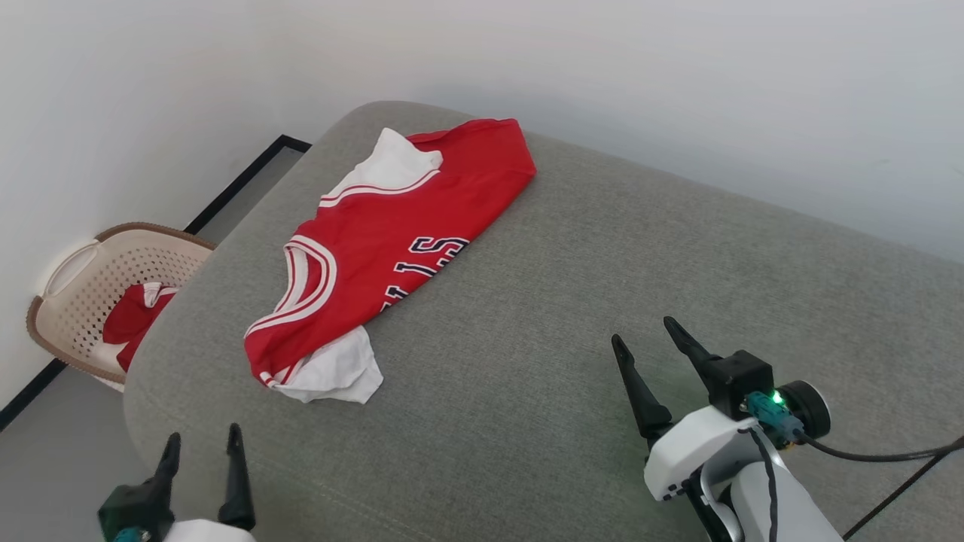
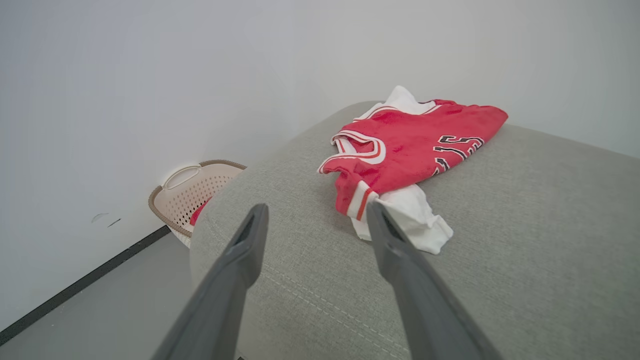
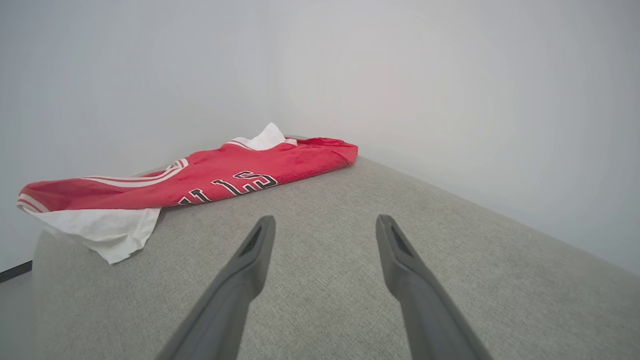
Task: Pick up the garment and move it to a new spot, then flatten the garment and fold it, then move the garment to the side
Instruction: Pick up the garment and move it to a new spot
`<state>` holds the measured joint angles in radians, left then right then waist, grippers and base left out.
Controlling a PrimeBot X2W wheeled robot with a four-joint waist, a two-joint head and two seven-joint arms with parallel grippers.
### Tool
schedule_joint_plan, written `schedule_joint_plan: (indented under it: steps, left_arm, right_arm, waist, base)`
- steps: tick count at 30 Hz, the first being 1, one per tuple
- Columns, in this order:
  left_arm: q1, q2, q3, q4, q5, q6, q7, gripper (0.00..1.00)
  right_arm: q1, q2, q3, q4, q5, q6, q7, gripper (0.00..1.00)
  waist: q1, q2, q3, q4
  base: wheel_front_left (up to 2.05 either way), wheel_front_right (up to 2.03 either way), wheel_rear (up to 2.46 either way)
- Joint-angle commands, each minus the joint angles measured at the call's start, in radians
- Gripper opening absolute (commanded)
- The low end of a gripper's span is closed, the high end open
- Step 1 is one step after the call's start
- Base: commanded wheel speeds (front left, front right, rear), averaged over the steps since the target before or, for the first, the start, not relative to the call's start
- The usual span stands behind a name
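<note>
While both grippers hang clear of the cloth, the garment (image 1: 399,248) lies spread but rumpled on the far left part of a grey upholstered cushion (image 1: 565,301), close to its rounded left edge. It is a red jersey with its white-trimmed neck opening (image 1: 309,275) facing left. One white sleeve (image 1: 335,373) is bunched at the end nearer the robot, and the other sleeve (image 1: 392,162) peeks out at the far end. Black-and-white lettering (image 1: 433,256) runs along the garment's right edge and is partly tucked under a fold. The left gripper (image 1: 205,433) sits at the near left corner of the cushion, its two dark fingers parted with nothing between them. In the left wrist view this gripper (image 2: 317,207) points toward the garment (image 2: 405,145), short of the nearer sleeve. The right gripper (image 1: 642,331) is above bare cushion well to the right of the jersey, with its fingers likewise spread and empty and a green light (image 1: 774,397) glowing on its wrist. In the right wrist view that gripper (image 3: 325,220) looks across the cushion (image 3: 450,275), with the garment (image 3: 210,175) off to the left. Beside the cushion's left edge, a cream perforated basket (image 1: 113,229) stands on the grey floor (image 1: 45,467) against a pale wall, with some red-and-white cloth (image 1: 132,316) inside it.
</note>
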<state>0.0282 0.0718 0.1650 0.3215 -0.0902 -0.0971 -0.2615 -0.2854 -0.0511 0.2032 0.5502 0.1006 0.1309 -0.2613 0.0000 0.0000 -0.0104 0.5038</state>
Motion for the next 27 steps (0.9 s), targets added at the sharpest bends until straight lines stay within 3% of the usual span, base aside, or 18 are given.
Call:
schedule_joint_plan:
  steps: [1,7,15,16,21,27]
  left_arm:
    - [-0.021,0.003,-0.014,0.01,-0.002,-0.013,-0.005,1.0]
    - [-0.179,0.078,-0.077,0.044,-0.017,-0.032,-0.005,1.0]
    - [-0.547,0.303,-0.25,0.29,-0.216,-0.032,0.034,1.0]
    - [-0.547,0.303,-0.25,0.29,-0.216,-0.032,0.034,1.0]
    - [-0.722,0.444,-0.398,0.459,-0.436,-0.032,0.27,1.0]
    - [-0.819,0.568,-0.521,0.533,-0.713,-0.033,0.593,1.0]
  right_arm:
    - [0.012,-0.002,-0.007,-0.006,0.007,0.0,-0.005,1.0]
    - [-0.003,-0.002,-0.002,-0.016,-0.01,0.0,-0.005,1.0]
    - [-0.079,-0.001,-0.024,-0.029,-0.065,0.0,-0.005,1.0]
    - [-0.079,-0.001,-0.024,-0.029,-0.065,0.0,-0.005,1.0]
    - [-0.135,-0.001,-0.025,-0.052,-0.089,0.0,-0.005,1.0]
    - [-0.175,-0.001,-0.025,-0.099,-0.11,0.0,-0.005,1.0]
  waist:
    - [0.0,0.0,-0.004,-0.009]
    - [0.0,0.0,0.059,-0.1]
    - [0.0,0.0,0.245,-0.243]
    - [0.0,0.0,0.245,-0.243]
    - [0.0,0.0,0.354,-0.321]
    - [0.0,0.0,0.437,-0.388]
  base:
    - [0.0,0.0,0.0]
    - [0.0,0.0,0.0]
    - [0.0,0.0,0.0]
    - [0.0,0.0,0.0]
    - [0.0,0.0,0.0]
    - [0.0,0.0,0.0]
